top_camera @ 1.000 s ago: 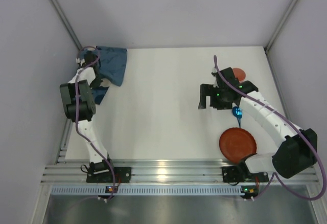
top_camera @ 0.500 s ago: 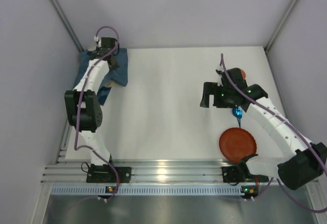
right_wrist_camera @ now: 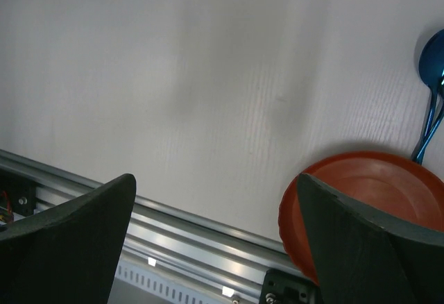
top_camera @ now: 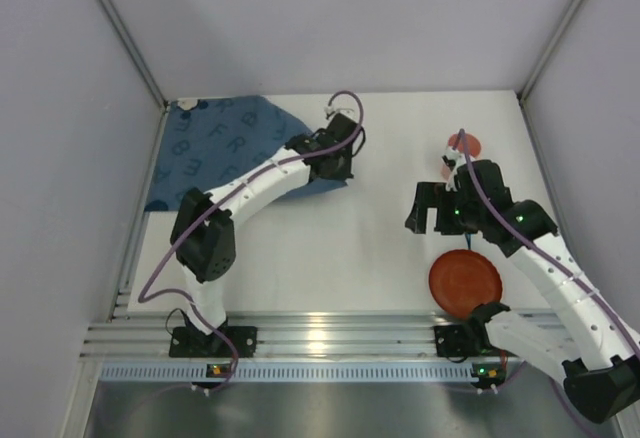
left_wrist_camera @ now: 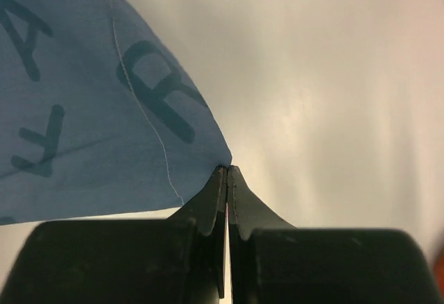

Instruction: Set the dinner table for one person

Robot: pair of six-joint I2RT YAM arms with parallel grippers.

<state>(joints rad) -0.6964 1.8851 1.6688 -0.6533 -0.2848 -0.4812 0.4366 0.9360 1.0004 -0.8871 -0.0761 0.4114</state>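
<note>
The white dinner table fills the top view. A dark blue letter-printed cloth mat lies spread over its back left part. My left gripper is shut on the mat's right corner; in the left wrist view the jaws are pressed together at the cloth's tip. My right gripper is wide open and empty above the table, just behind a red plate. In the right wrist view the plate lies by the right finger, with a blue spoon behind it.
A small red bowl sits at the back right, partly hidden by the right arm's cable. The ribbed aluminium rail runs along the near edge and also shows in the right wrist view. Grey walls enclose the left, back and right sides.
My left gripper has swept right from the back left corner, pulling the bunched mat out flat. My right gripper has moved nearer and slightly right, now covering the spoon from above.
</note>
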